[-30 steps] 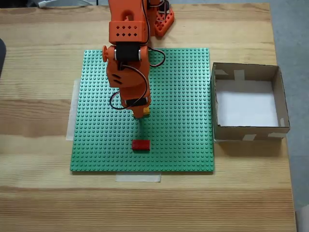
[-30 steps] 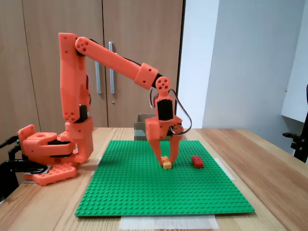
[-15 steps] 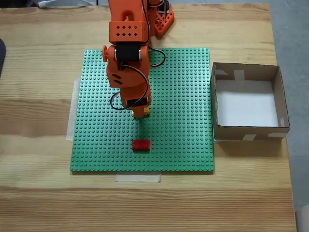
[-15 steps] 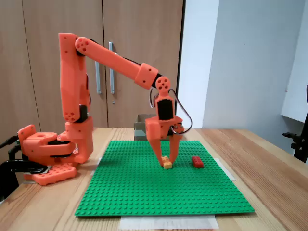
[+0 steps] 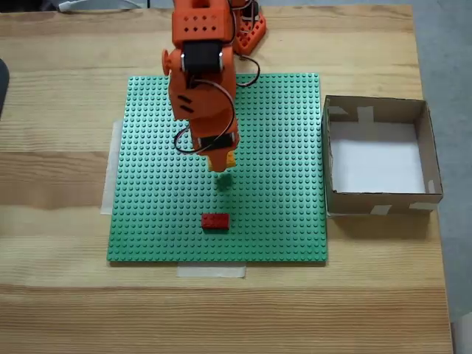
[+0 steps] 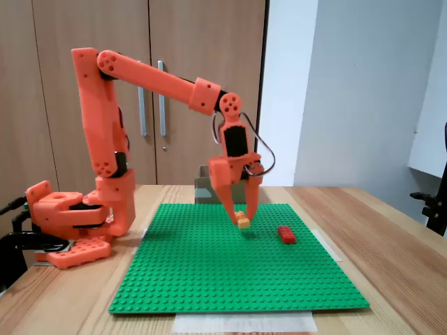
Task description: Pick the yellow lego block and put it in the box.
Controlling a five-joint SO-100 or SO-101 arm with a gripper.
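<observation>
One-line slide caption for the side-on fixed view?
Orange gripper lifts the yellow lego block clear of the green baseplate; red brick stays put.

Studded green plastic baseplate [image 5: 280, 147] on grained wood table [image 5: 59, 295]; cardboard box [image 5: 380, 200].

Two bricks [image 5: 215, 220]; one box [image 5: 380, 198].
</observation>
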